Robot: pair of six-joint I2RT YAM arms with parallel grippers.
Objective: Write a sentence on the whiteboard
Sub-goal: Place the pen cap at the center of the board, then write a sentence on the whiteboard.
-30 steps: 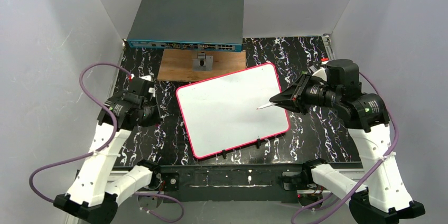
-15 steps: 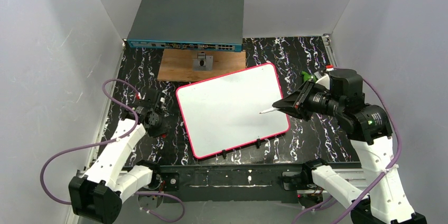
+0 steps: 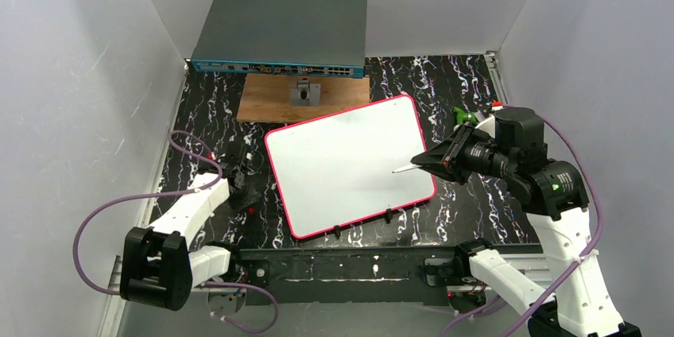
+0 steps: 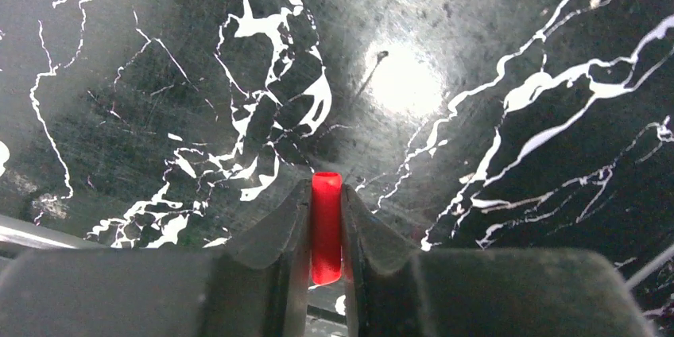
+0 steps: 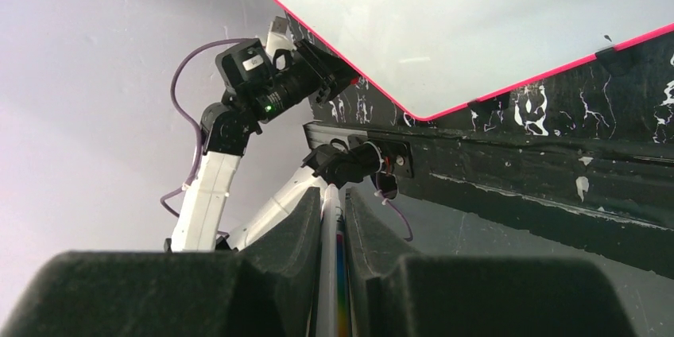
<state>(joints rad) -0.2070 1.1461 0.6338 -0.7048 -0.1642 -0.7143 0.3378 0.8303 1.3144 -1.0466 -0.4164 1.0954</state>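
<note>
The whiteboard (image 3: 342,162), white with a pink-red rim, lies tilted in the middle of the black marbled table; it also shows in the right wrist view (image 5: 477,19). Its surface looks blank. My right gripper (image 3: 423,157) is shut on a white marker (image 3: 403,168), whose tip points left over the board's right part. In the right wrist view the marker (image 5: 327,273) sits between the closed fingers (image 5: 373,234). My left gripper (image 3: 241,184) is low over the table, left of the board, shut on a small red cap (image 4: 326,226).
A grey network switch (image 3: 282,31) stands at the back, with a brown wooden board (image 3: 270,100) and a small metal part (image 3: 304,92) in front of it. A green item (image 3: 463,115) lies by the right arm. White walls enclose the table.
My left arm has swung down and toward the near edge, bringing its gripper low over the table. My right gripper with the marker has shifted slightly right and nearer.
</note>
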